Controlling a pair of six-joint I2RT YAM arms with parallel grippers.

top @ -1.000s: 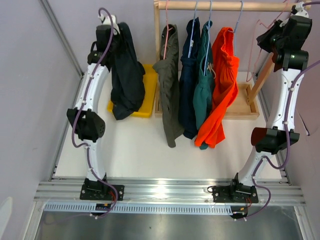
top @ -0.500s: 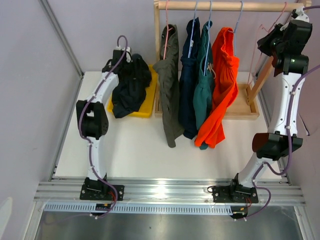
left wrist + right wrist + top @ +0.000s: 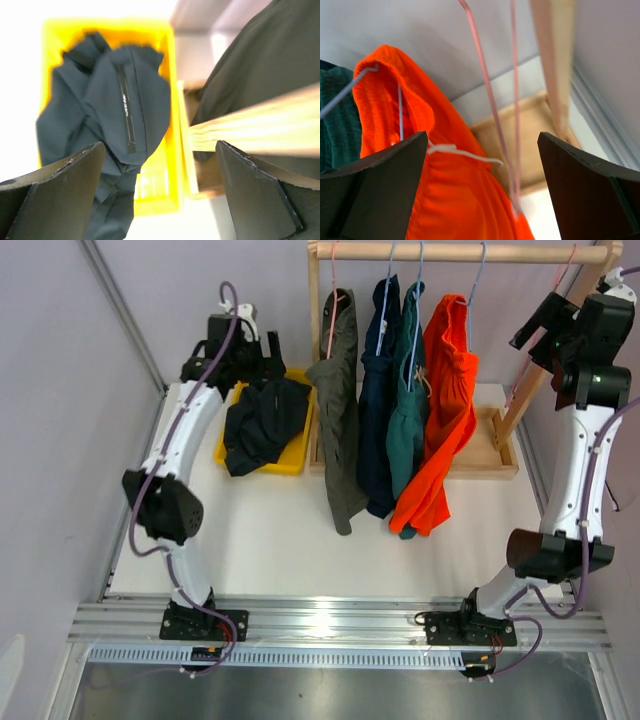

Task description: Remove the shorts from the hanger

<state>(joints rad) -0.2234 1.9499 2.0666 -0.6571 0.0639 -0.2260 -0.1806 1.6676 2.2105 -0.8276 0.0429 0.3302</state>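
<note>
The black shorts [image 3: 262, 425] lie crumpled in the yellow bin [image 3: 297, 452], and the left wrist view shows those black shorts [image 3: 110, 115] below my open, empty left gripper [image 3: 160, 200]. That left gripper [image 3: 268, 362] hovers over the bin's far edge. Olive-grey shorts [image 3: 340, 420], navy shorts [image 3: 378, 390], teal shorts [image 3: 408, 415] and orange shorts [image 3: 445, 410] hang on hangers from the wooden rail [image 3: 460, 252]. My right gripper [image 3: 535, 325] stands open beside an empty pink hanger [image 3: 490, 105], with the orange shorts [image 3: 445, 190] to its left.
The rack's wooden post [image 3: 250, 130] stands right beside the yellow bin [image 3: 170, 65]. Its slanted brace [image 3: 525, 390] and wooden base tray [image 3: 490, 455] lie under the right arm. Grey walls close in on the left and back.
My left gripper has opened over the bin and left the black shorts lying in it. My right gripper has opened by the pink hanger and drawn slightly right.
</note>
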